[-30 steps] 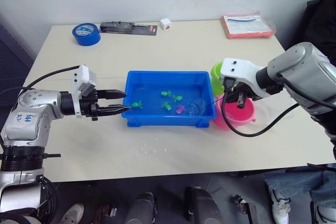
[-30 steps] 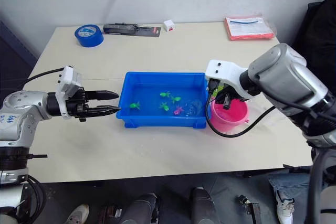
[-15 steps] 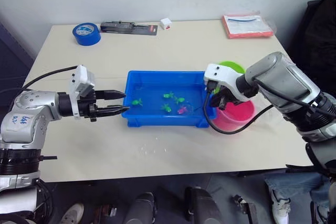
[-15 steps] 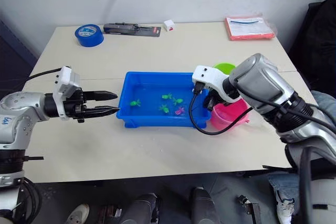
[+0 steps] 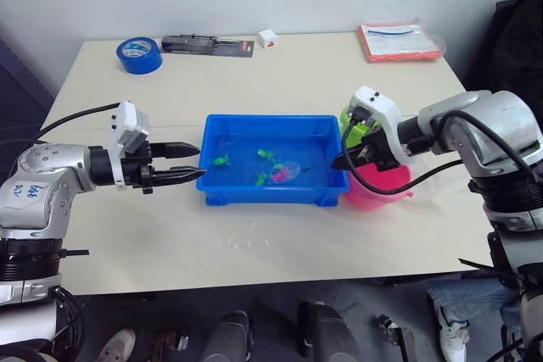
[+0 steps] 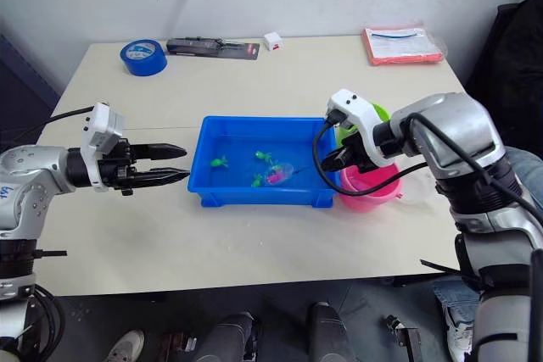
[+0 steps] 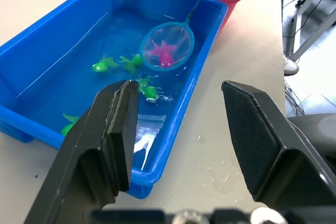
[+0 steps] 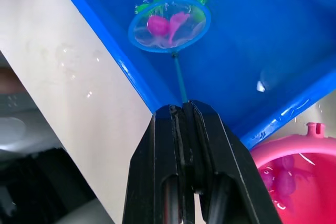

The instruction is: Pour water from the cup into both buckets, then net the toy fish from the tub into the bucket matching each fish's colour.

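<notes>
The blue tub (image 5: 271, 119) holds water and a few green toy fish (image 5: 222, 159). My right gripper (image 5: 344, 161) is shut on the thin dark handle of the net (image 5: 284, 172) at the tub's right end. The hoop sits low in the middle of the tub with a pink fish (image 7: 164, 52) inside it. The pink bucket (image 5: 382, 186) stands just right of the tub with pink fish (image 8: 286, 182) in it. The green bucket (image 5: 349, 116) is behind it, partly hidden by my arm. My left gripper (image 5: 197, 161) is open and empty at the tub's left end. The cup is out of view.
At the table's far edge lie a blue tape roll (image 5: 138, 54), a black tool pack (image 5: 208, 45), a small white box (image 5: 268, 37) and a red packet (image 5: 399, 41). Water drops (image 5: 233, 243) dot the table in front of the tub.
The net slid from the tub's right end toward the middle and now holds the pink fish. My right forearm swung back to the right. The left gripper stayed put.
</notes>
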